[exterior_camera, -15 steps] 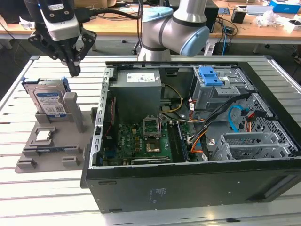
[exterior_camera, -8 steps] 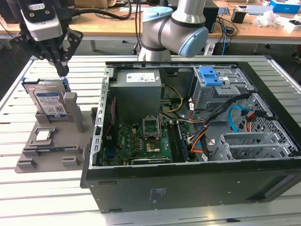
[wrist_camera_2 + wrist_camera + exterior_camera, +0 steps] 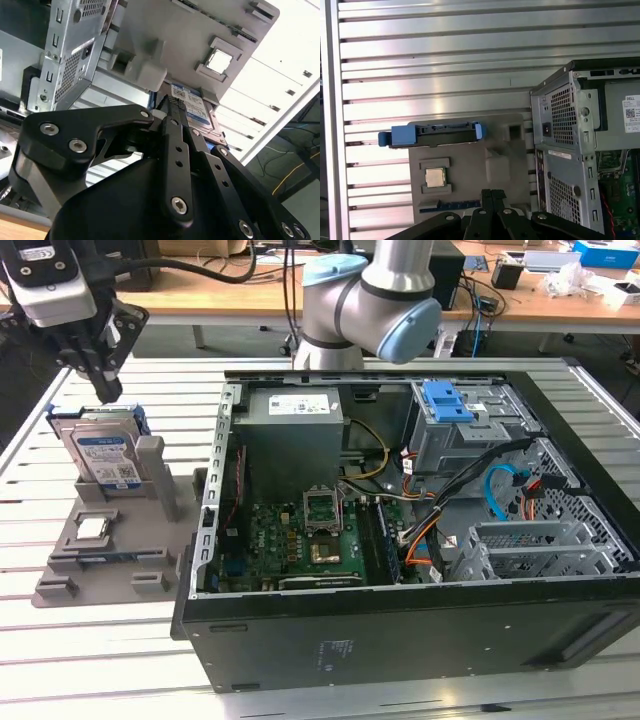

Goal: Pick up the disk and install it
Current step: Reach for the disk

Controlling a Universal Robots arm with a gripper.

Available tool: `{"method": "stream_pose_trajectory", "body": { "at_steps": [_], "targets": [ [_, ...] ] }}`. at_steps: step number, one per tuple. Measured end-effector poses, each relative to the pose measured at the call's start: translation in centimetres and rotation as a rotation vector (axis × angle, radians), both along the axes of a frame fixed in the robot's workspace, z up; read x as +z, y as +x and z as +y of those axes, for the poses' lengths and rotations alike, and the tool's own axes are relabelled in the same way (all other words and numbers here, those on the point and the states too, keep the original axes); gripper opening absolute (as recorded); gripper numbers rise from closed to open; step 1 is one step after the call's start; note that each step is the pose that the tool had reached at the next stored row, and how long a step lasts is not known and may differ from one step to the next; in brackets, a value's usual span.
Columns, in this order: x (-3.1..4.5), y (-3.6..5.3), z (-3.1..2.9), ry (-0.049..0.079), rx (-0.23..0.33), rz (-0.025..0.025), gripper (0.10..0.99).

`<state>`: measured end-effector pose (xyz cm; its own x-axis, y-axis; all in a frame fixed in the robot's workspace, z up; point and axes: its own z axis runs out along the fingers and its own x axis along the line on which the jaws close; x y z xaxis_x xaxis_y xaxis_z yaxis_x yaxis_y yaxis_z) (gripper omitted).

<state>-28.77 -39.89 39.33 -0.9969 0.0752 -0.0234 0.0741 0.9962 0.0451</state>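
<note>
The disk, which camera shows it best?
The exterior view: the disk stands upright in its grey holder, labelled face showing. The first wrist view shows its top edge with blue rails; the second wrist view shows part of the label past the gripper.

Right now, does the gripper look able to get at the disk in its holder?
Probably yes. The gripper hangs just above the disk, which stands on edge in the grey holder with its top edge uncovered. The fingers are shut, so they would need to open first.
</note>
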Motion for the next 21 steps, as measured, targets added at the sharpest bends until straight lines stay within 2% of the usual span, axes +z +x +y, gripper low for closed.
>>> {"method": "stream_pose_trajectory", "body": {
  "at_steps": [18,21],
  "targets": [
    [0.01,-4.99,0.02,0.000,0.000,0.0001,0.106],
    [0.00,-6.10,0.37,0.000,0.000,0.0000,0.106]
  ]
}}
